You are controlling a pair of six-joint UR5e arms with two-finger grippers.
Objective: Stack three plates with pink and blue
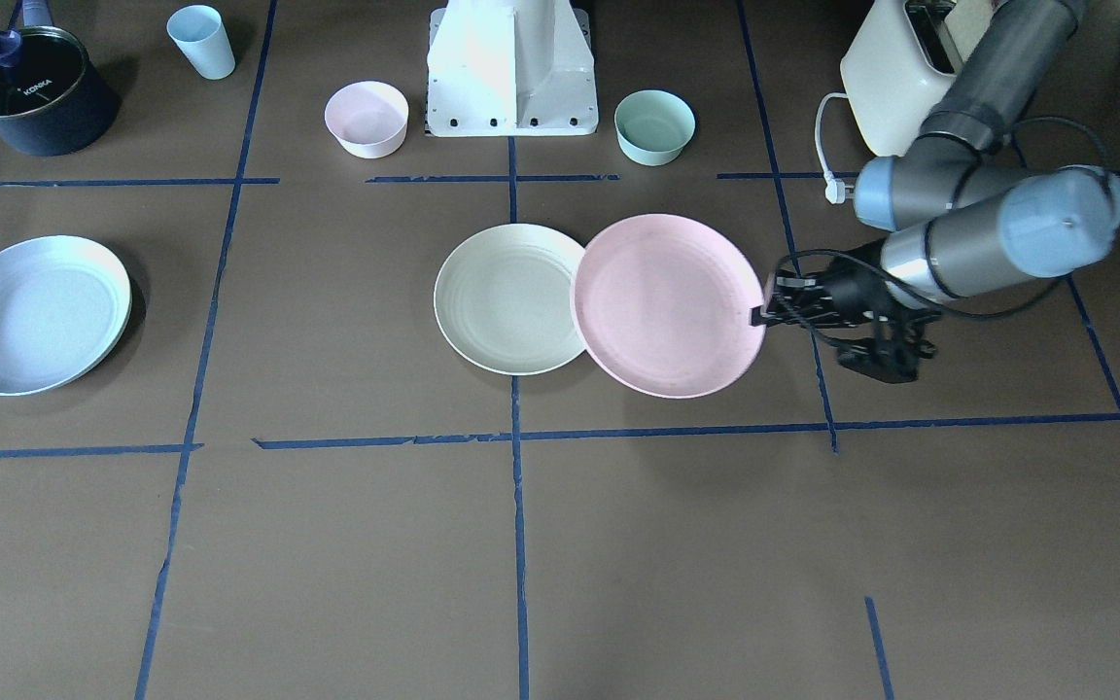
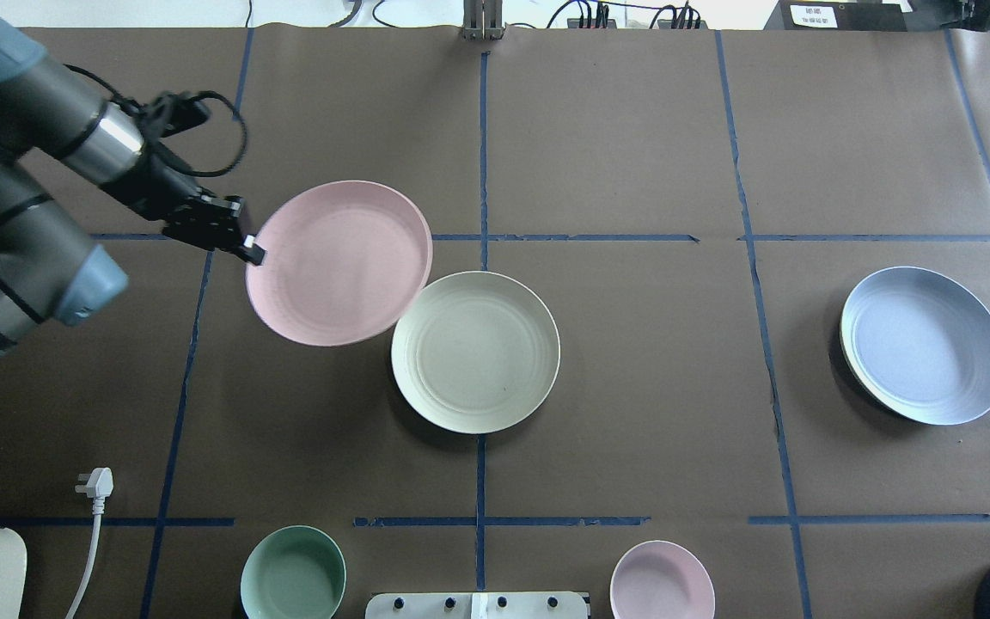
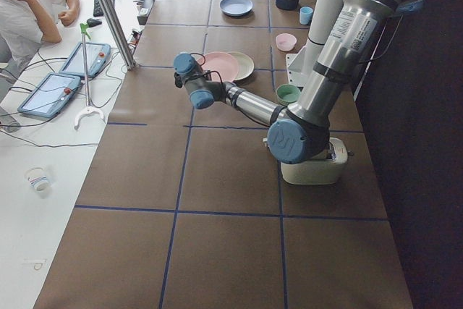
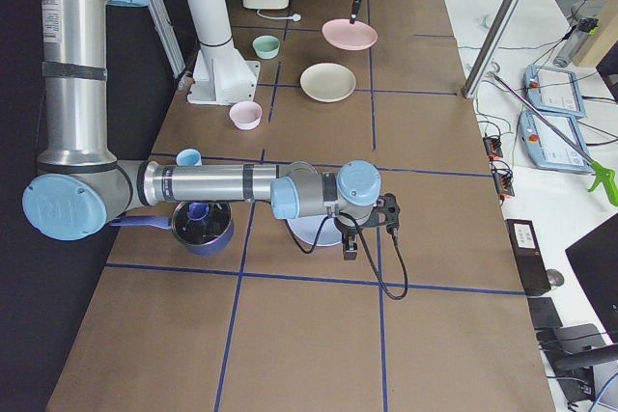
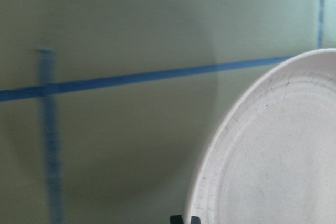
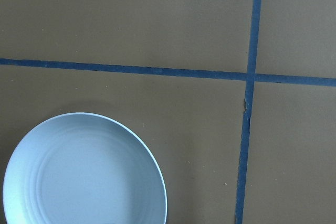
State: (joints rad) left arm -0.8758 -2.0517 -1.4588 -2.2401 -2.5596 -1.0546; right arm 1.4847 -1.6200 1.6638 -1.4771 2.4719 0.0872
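My left gripper (image 1: 764, 313) is shut on the rim of the pale pink plate (image 1: 667, 306) and holds it tilted, just above the table. The pink plate's edge overlaps the rim of the cream plate (image 1: 507, 299), which lies flat at the table's middle. The overhead view shows the same grip (image 2: 253, 251) on the pink plate (image 2: 340, 262), next to the cream plate (image 2: 475, 351). The light blue plate (image 2: 923, 344) lies alone on the robot's right side. My right gripper (image 4: 349, 253) hovers by the blue plate (image 6: 84, 174); I cannot tell whether it is open or shut.
A small pink bowl (image 1: 367, 118) and a mint bowl (image 1: 654, 126) flank the robot's base. A cream toaster (image 1: 895, 73) with its loose plug (image 2: 95, 483) stands behind the left arm. A dark pot (image 1: 35, 102) and a blue cup (image 1: 202, 41) stand at the robot's far right.
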